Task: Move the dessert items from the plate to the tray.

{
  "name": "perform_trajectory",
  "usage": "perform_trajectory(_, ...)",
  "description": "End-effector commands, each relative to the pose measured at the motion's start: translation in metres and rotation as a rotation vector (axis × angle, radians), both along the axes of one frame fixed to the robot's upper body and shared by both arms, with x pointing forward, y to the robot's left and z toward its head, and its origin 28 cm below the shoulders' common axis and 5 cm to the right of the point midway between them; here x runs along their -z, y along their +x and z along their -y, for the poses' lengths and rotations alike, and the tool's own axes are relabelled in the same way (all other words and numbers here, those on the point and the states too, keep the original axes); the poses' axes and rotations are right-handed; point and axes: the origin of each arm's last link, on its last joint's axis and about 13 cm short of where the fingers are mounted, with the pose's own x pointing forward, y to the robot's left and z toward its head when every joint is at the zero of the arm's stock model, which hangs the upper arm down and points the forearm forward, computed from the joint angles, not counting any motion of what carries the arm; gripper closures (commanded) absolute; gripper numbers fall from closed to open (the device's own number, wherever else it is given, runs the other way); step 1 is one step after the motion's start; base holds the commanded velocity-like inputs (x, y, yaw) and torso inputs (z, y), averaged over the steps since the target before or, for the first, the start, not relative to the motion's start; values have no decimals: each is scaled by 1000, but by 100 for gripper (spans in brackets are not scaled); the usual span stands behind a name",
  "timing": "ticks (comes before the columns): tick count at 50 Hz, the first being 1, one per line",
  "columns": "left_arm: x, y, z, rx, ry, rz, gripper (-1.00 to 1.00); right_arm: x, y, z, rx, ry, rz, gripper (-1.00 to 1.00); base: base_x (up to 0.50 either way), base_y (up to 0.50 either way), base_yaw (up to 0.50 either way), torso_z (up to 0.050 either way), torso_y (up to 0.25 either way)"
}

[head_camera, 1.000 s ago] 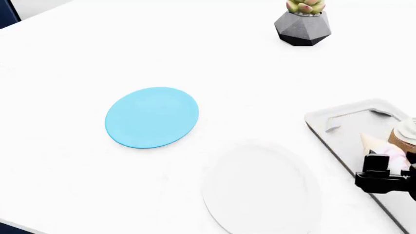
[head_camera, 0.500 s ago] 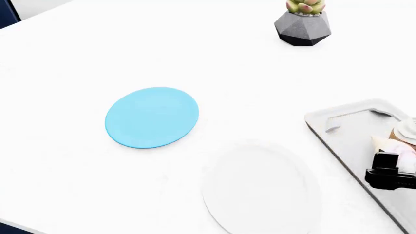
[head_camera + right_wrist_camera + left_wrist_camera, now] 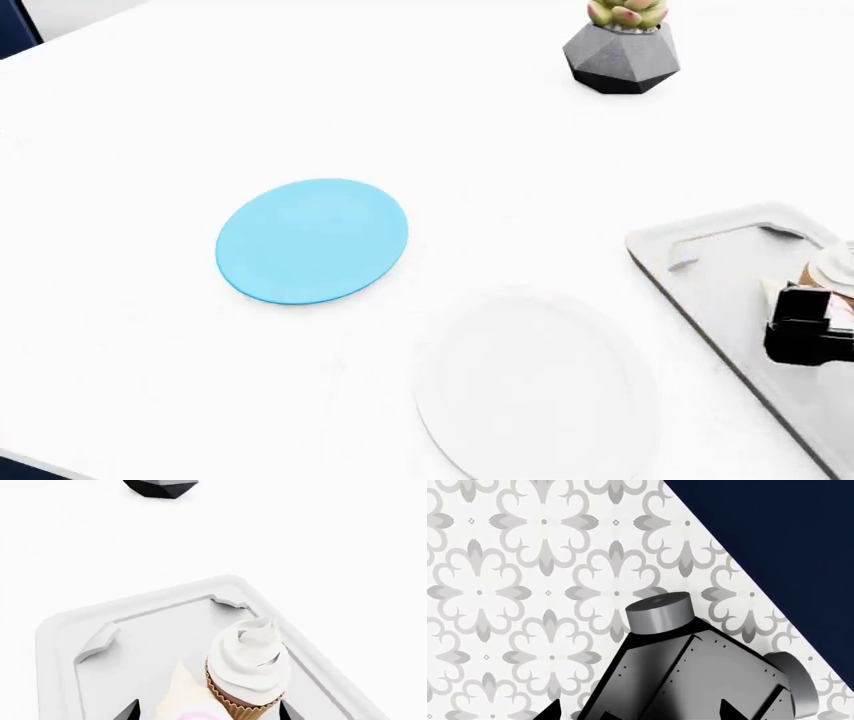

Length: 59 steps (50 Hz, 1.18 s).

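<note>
The light grey tray lies at the table's right and also shows in the right wrist view. The cupcake, with white swirled frosting and a brown wrapper, stands upright in it and shows at the head view's right edge. The cream cone-shaped sweet, with a pink stripe, lies in the tray against the cupcake. My right gripper is open, with its fingertips wide on either side of both sweets; in the head view it hides most of the cone. The round white plate holds nothing. My left gripper is open and empty over a patterned floor.
A blue plate lies left of the middle. A green succulent in a grey faceted pot stands at the back right, and its pot shows in the right wrist view. The left wrist view shows a dark robot part.
In the head view my right gripper has moved up and to the right over the tray, covering more of the cone. The plates and the pot have not moved.
</note>
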Motion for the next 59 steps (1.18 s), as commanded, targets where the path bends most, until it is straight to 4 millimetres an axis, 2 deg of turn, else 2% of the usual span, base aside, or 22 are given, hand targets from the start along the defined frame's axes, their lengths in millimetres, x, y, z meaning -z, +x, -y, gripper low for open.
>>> perform_trajectory(1, 0, -1, 0, -5, 0, 3, -100, -40, 0, -1, -1, -33, 106, -100, 0, 0, 0, 0, 0)
perform_trajectory(9, 0, -1, 0, -2, 1, 2, -100, -59, -4, -4, -18, -55, 163, -100, 0, 0, 0, 0, 0)
perform_trajectory(16, 0, -1, 0, 0, 2, 1, -100, -77, -10, -16, -70, -110, 330, -100, 0, 0, 0, 0, 0)
perform_trajectory(21, 0, -2, 0, -1, 4, 1, -100, -86, -15, -28, -100, -178, 514, -100, 0, 0, 0, 0, 0)
perform_trajectory(32, 0, -4, -2, -5, 1, 22, -100, -82, -18, -45, -75, -395, 834, -100, 0, 0, 0, 0, 0)
perform_trajectory(43, 0, -8, -3, -13, 4, 29, -100, -77, -11, -69, -187, -453, 889, -100, 0, 0, 0, 0, 0)
perform_trajectory(48, 0, -9, -4, -14, 6, 32, -100, -84, -14, -83, -236, -487, 968, -100, 0, 0, 0, 0, 0)
perform_trajectory(59, 0, -9, -5, -12, 7, 30, -100, -91, -27, -86, -235, -520, 1012, -100, 0, 0, 0, 0, 0)
